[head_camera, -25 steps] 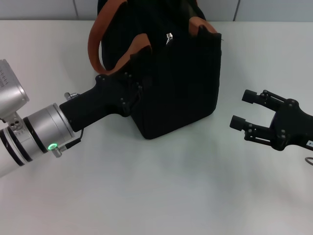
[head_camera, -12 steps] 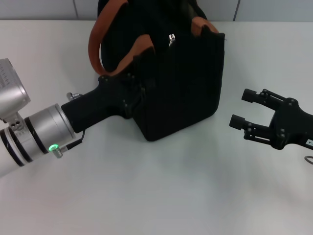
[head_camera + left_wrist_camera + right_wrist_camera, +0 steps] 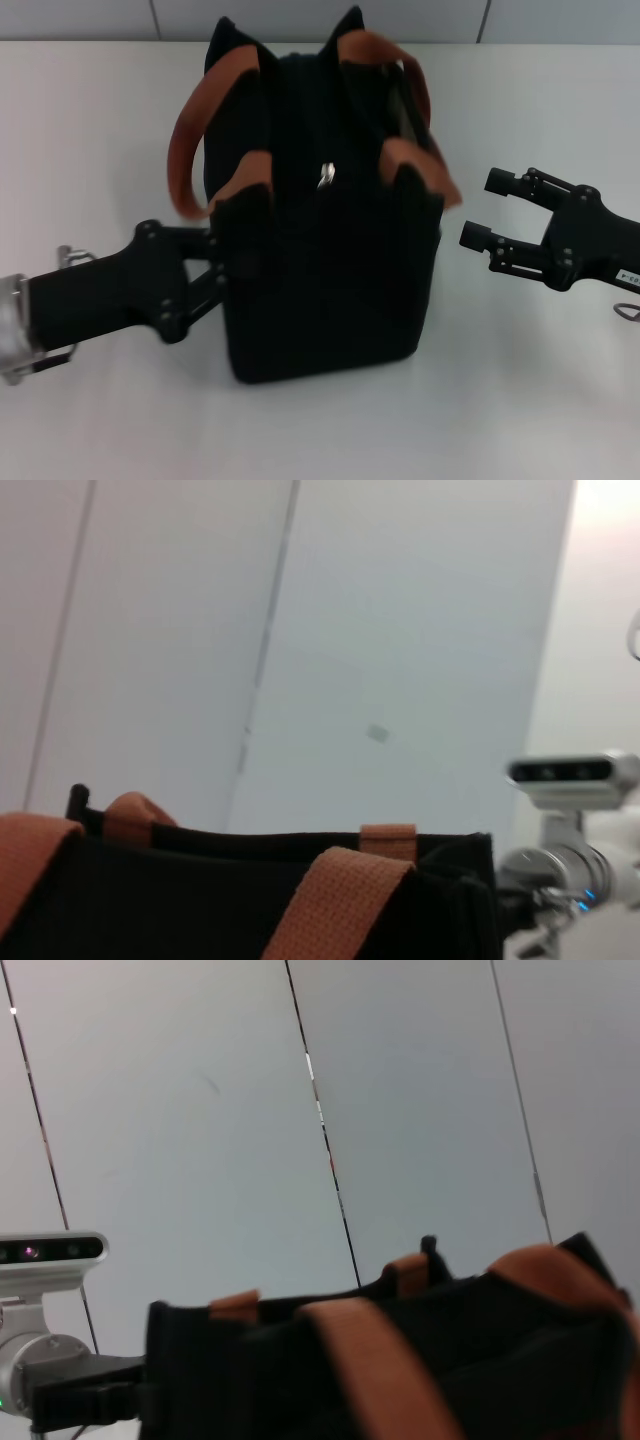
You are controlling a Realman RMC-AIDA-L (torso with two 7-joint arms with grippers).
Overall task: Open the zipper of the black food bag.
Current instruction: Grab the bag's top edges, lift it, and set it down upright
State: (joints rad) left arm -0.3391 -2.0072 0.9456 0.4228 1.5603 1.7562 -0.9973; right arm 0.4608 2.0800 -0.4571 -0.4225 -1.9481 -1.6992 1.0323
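Observation:
The black food bag [image 3: 330,290] stands upright mid-table, its orange-brown handles [image 3: 190,150] arching over the top. The zipper's silver pull tab [image 3: 325,176] sits at the middle of the top seam. My left gripper [image 3: 222,262] is pressed against the bag's left end, gripping the fabric, its fingertips lost against the black cloth. My right gripper [image 3: 487,208] hangs open just right of the bag, empty, fingers pointing at its side. The left wrist view shows the bag's top edge [image 3: 200,900] and the right wrist view shows the bag [image 3: 220,1360] with its straps.
A white tabletop [image 3: 520,400] surrounds the bag, with a panelled wall behind. The right arm's wrist camera [image 3: 560,770] appears beyond the bag in the left wrist view; the left arm [image 3: 50,1380] appears in the right wrist view.
The bag has come toward me and turned, carried along by my left gripper, which pulled back leftward. My right gripper shifted up and slightly closer to the bag.

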